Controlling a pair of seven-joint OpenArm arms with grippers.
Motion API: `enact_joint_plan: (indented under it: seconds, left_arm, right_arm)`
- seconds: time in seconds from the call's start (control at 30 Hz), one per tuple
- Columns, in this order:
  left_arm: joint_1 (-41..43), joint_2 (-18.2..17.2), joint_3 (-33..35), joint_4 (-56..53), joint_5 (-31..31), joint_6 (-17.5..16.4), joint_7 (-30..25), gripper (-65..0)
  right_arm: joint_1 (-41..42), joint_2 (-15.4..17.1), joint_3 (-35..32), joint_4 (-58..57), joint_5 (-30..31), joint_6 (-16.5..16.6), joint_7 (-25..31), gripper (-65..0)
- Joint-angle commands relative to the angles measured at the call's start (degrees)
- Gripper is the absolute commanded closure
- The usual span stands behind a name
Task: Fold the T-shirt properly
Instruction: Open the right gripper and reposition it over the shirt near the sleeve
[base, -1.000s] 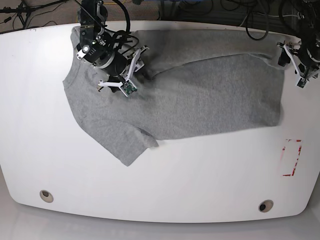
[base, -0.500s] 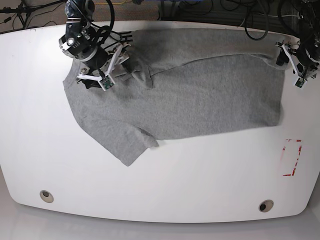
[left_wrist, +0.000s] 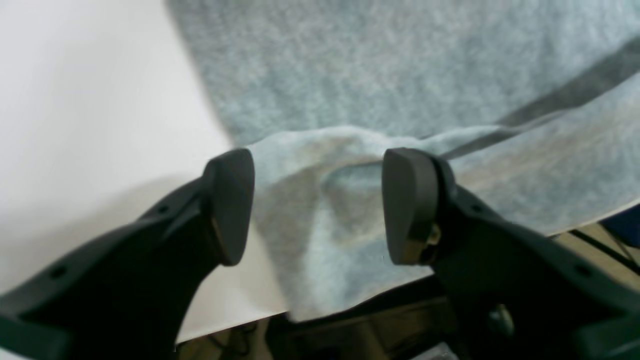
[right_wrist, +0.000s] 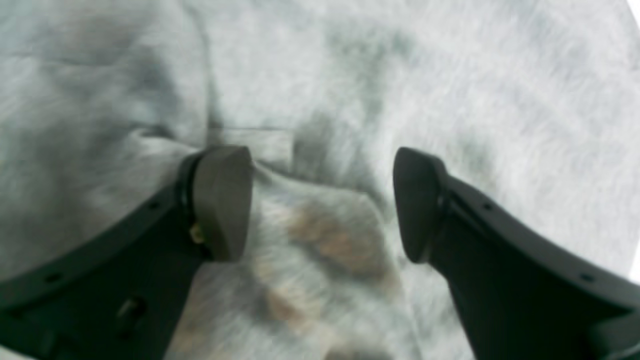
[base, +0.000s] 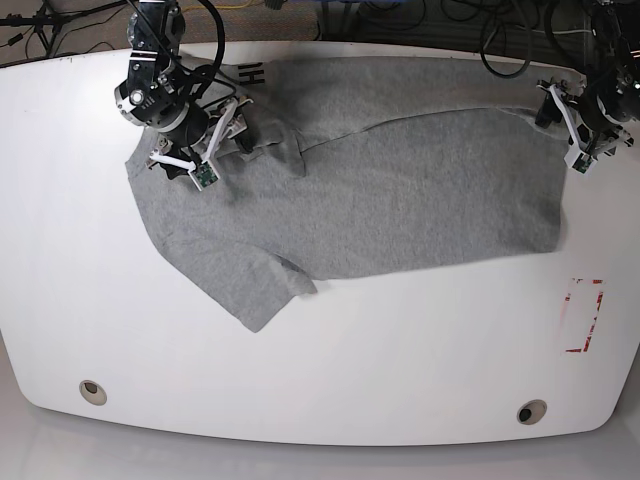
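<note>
The grey T-shirt (base: 400, 190) lies spread over the white table (base: 400, 350), its far side folded over toward the near side. Black lettering (base: 247, 73) peeks out at the far-left edge, and one sleeve (base: 258, 290) sticks out toward the front. My right gripper (base: 218, 142) sits on the shirt's upper left; in the right wrist view the right gripper (right_wrist: 320, 205) is open, straddling a raised fold of T-shirt (right_wrist: 450, 75). My left gripper (base: 562, 132) is at the shirt's far-right corner. In the left wrist view the left gripper (left_wrist: 320, 205) is open over a corner of T-shirt (left_wrist: 350, 65) at the table (left_wrist: 90, 100) edge.
A red outlined rectangle (base: 583, 315) is marked on the table at the right. Two round holes (base: 92, 392) (base: 532, 412) sit near the front edge. Dark cables (base: 400, 20) run along the floor behind the far edge.
My right gripper has moved left and toward the far edge across the shirt, its jaws standing wider. Black lettering has come into view there. The left gripper shifted slightly to the left.
</note>
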Motion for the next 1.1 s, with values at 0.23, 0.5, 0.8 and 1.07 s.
enact_joint_plan:
  seconds: [0.23,0.5,0.8,1.07]
  left_arm:
    - [-0.1,-0.7,-0.4,0.9,-0.3,0.1,-0.7,-37.9]
    - [-0.1,-0.9,-0.4,0.8,-0.3,0.1,-0.7,-37.9]
    - [-0.1,-0.9,-0.4,0.8,-0.3,0.1,-0.7,-37.9]
    - [-0.1,-0.9,-0.4,0.8,-0.3,0.1,-0.7,-37.9]
  right_arm:
    - [0.7,-1.7,-1.3,0.4,0.4,-0.1,1.1,-40.9]
    - [0.3,-2.0,-4.0,0.1,0.2,-0.1,1.1,-40.7]
    - [0.3,-1.8,-4.0,-0.1,0.1,-0.1,1.1,-29.6]
    - [0.4,-1.8,-1.7,-2.1,0.1,-0.1,1.1,-26.2]
